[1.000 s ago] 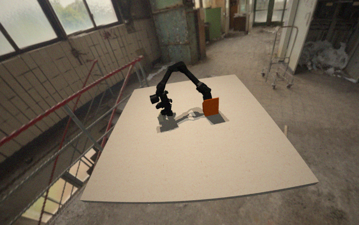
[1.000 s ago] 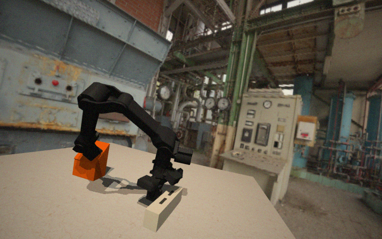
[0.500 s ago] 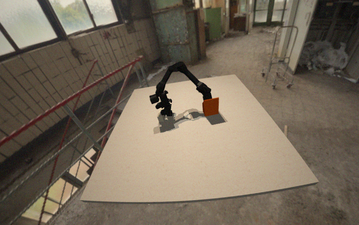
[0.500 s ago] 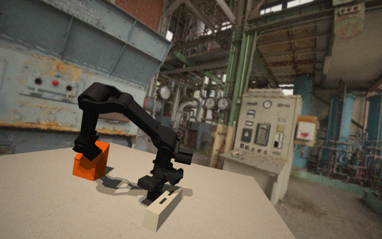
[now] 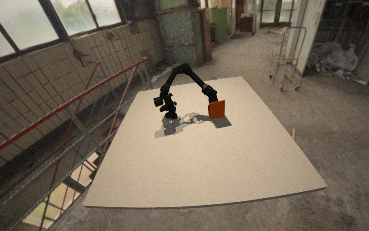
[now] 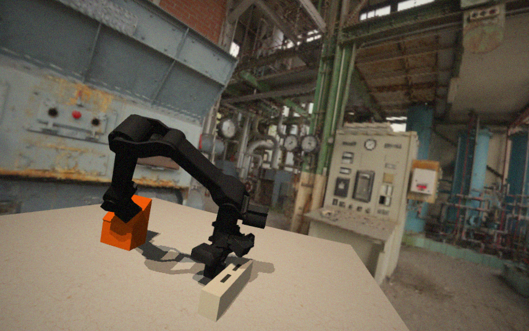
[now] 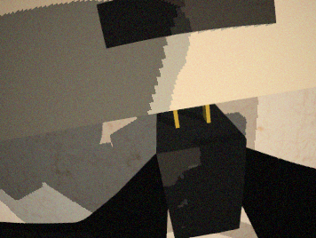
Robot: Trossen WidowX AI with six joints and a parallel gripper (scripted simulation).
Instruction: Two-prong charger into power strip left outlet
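Watching from above, I see one black arm and one orange block, toward the desk's [image 5: 207, 168] far edge. The exterior view shows one power strip [image 6: 216, 297] near the right edge, two dark openings. At the wrist, the gripper [image 7: 193, 155] pinches one charger [image 7: 204, 191], two prongs; align both, push straight.

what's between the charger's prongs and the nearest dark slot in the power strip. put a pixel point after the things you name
A pale, partly shadowed stretch of the power strip [image 6: 230, 296] [image 7: 248, 58], in the wrist view.
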